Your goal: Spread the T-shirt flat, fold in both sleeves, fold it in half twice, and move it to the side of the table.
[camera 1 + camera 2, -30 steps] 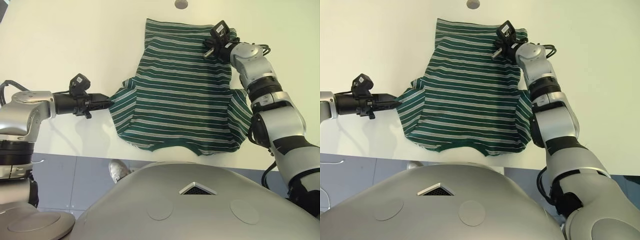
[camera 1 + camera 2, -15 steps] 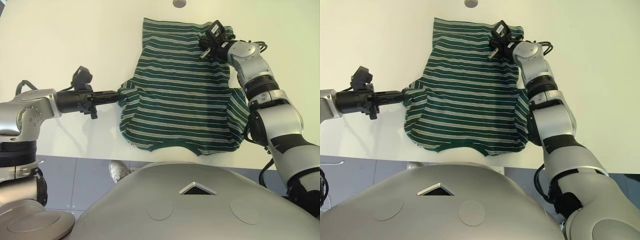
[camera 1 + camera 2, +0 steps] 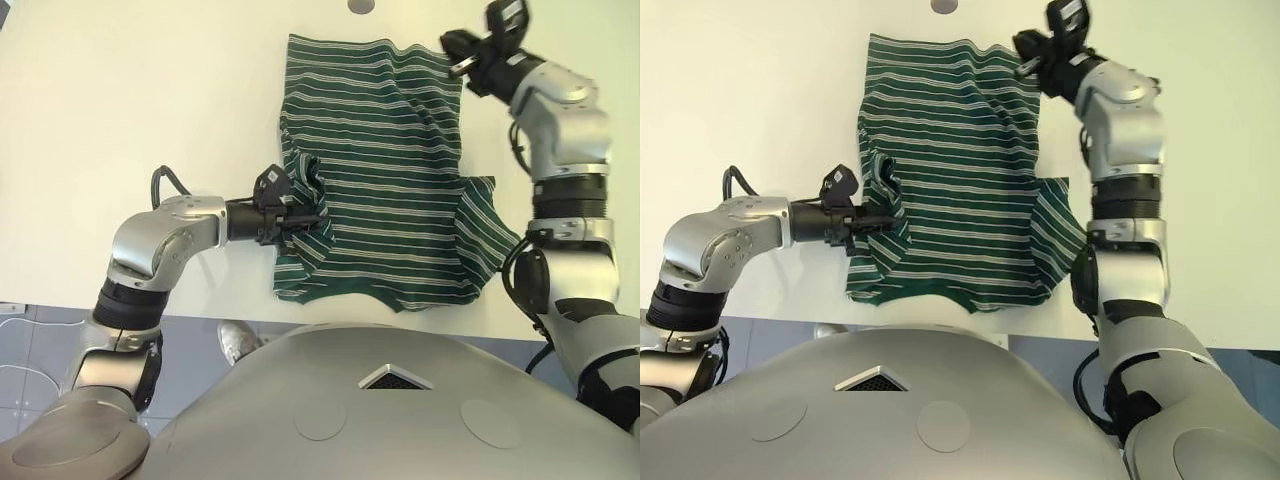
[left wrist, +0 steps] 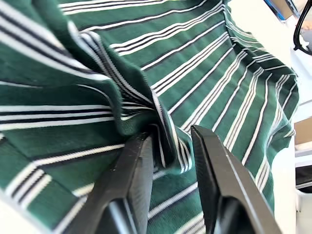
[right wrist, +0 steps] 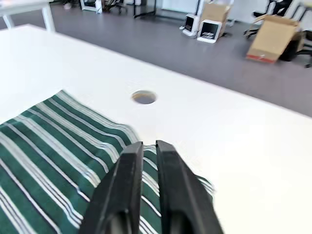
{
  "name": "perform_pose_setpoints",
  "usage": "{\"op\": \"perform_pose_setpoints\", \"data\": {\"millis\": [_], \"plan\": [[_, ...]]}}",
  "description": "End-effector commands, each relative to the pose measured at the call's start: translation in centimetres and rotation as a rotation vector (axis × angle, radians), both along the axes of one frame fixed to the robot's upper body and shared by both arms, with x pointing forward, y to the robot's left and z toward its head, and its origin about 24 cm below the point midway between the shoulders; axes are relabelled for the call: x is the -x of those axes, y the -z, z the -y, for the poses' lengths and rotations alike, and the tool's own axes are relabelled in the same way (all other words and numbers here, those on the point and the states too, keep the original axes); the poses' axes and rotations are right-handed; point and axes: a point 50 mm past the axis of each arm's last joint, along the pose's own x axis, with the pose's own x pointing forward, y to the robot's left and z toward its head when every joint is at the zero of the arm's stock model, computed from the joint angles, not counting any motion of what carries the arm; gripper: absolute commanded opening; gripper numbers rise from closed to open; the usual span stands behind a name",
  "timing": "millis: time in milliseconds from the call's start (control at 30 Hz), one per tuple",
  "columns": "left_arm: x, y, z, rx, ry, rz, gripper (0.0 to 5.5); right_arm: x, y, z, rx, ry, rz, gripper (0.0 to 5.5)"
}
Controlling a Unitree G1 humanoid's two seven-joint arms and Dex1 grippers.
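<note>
Right, the dark green, white-striped cotton T-shirt (image 3: 390,170) lies at the white desk's (image 3: 150,100) near edge, rumpled, with the right sleeve splayed out. The left claw (image 3: 305,218) is parted around the left sleeve over the body; best to lay it low and flat, with a straight crease. The right claw (image 3: 455,50), pressed together and empty, hangs over the shirt's far corner.

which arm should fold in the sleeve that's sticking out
Right. The unfolded sleeve lies on the robot's right side, and the right gripper is shut on nothing above the table. The left gripper is parted around cloth at the left edge of the shirt.
</note>
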Motion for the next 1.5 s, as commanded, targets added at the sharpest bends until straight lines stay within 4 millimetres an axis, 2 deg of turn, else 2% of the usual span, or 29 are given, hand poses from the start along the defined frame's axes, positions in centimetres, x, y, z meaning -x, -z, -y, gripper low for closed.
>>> {"op": "perform_pose_setpoints", "data": {"millis": [33, 100, 167, 233, 333, 533, 600, 700, 767, 867, 1000, 1133, 1333, 1400, 1500], "plan": [[-0.3, -2.7, -1.1, -0.013, -0.023, 0.166, 1.53, 6.4, -0.1, 3.6, -0.005, -0.104, -0.157, 1.31], [-0.6, -4.6, -1.5, 0.005, -0.047, 0.291, 1.53, 11.6, 0.5, 6.8, 0.016, -0.132, -0.332, 1.50], [-0.5, -5.7, -2.0, 0.004, -0.071, 0.353, 1.53, 14.6, 0.8, 8.4, 0.058, -0.170, -0.458, 1.50], [-0.7, -6.1, -2.4, -0.007, -0.085, 0.379, 1.53, 15.7, 1.0, 8.9, 0.037, -0.177, -0.521, 1.50], [-1.5, -6.4, -3.0, -0.028, -0.102, 0.405, 1.53, 17.6, 2.5, 8.9, 0.020, -0.224, -0.639, 1.50], [-1.8, -6.8, -3.0, -0.015, -0.093, 0.423, 1.53, 20.0, 5.8, 10.7, 0.155, -0.218, -0.792, 1.50], [-1.8, -6.8, -2.9, -0.004, -0.088, 0.424, 1.53, 19.5, 5.3, 10.9, 0.088, -0.198, -0.761, 1.50], [-1.8, -6.7, -3.0, 0.007, -0.101, 0.422, 1.53, 17.6, 3.3, 11.6, -0.028, -0.152, -0.681, 1.50], [-1.8, -6.4, -3.0, 0.014, -0.116, 0.417, 1.53, 16.9, 2.8, 12.7, -0.037, -0.113, -0.672, 1.83], [-1.8, -6.1, -3.0, 0.018, -0.127, 0.411, 1.53, 16.9, 3.1, 13.2, -0.014, -0.109, -0.694, 2.36], [-2.1, -6.0, -3.0, 0.023, -0.130, 0.411, 1.53, 17.9, 4.9, 11.7, -0.024, -0.187, -0.748, 2.36], [-2.2, -5.6, -3.2, 0.013, -0.144, 0.408, 1.53, 18.3, 6.4, 10.3, -0.044, -0.233, -0.771, 1.60], [-2.2, -5.4, -3.3, 0.003, -0.153, 0.410, 1.53, 18.5, 6.5, 10.5, -0.030, -0.238, -0.770, 0.42], [-2.3, -5.4, -3.3, 0.003, -0.157, 0.412, 1.53, 17.6, 5.5, 10.4, -0.060, -0.242, -0.711, 0.04], [-2.5, -5.4, -3.5, 0.001, -0.161, 0.416, 1.53, 16.0, 2.7, 9.4, -0.177, -0.303, -0.596, 0.04]]}}
